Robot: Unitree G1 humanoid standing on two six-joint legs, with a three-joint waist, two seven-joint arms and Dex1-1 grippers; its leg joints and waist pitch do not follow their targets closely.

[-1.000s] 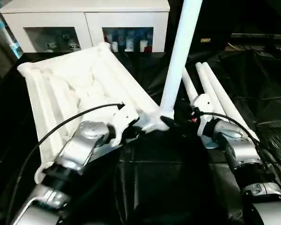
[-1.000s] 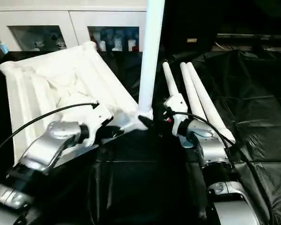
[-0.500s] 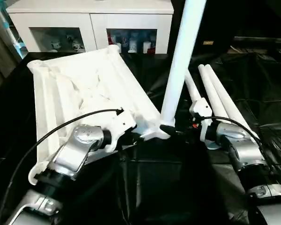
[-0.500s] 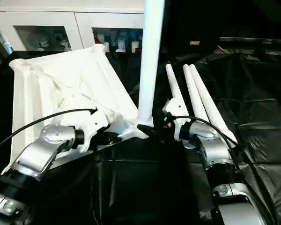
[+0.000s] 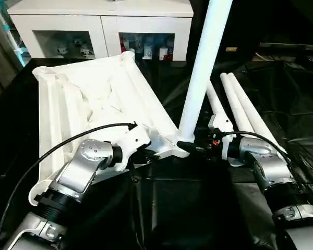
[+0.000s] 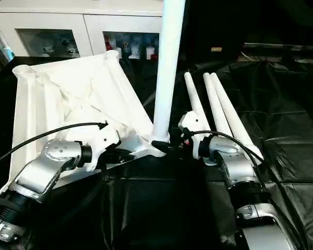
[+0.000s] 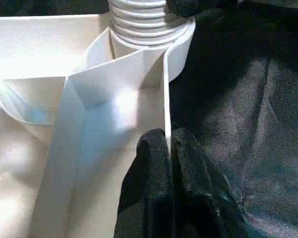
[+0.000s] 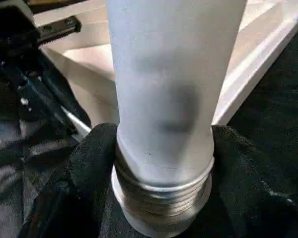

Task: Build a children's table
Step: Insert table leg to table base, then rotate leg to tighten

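The white tabletop [image 5: 94,104] lay upside down on the black sheet [image 5: 188,208], with its ribbed underside facing up. One white leg [image 5: 201,73] stood straight up in the round corner socket [image 7: 181,44] closest to the robot. The ridged bottom end of the leg sat at the mouth of that socket.

The right hand [image 8: 159,163] was at the bottom of the standing leg. Its two black fingers [image 8: 84,168] sat on either side of the leg, just above the ridges, and pressed against it, gripping the leg.

The left hand [image 7: 170,148] was closed tight on the thin side wall of the tabletop, close to the same corner. One finger was inside the wall and one was outside.

Three more white legs [image 5: 235,104] lay side by side on the black sheet, to the right of the tabletop and just beyond the right hand.

Behind the tabletop stood a white cabinet [image 5: 101,23] with glass fronts. Small things sat inside it, but they were too little to tell apart.
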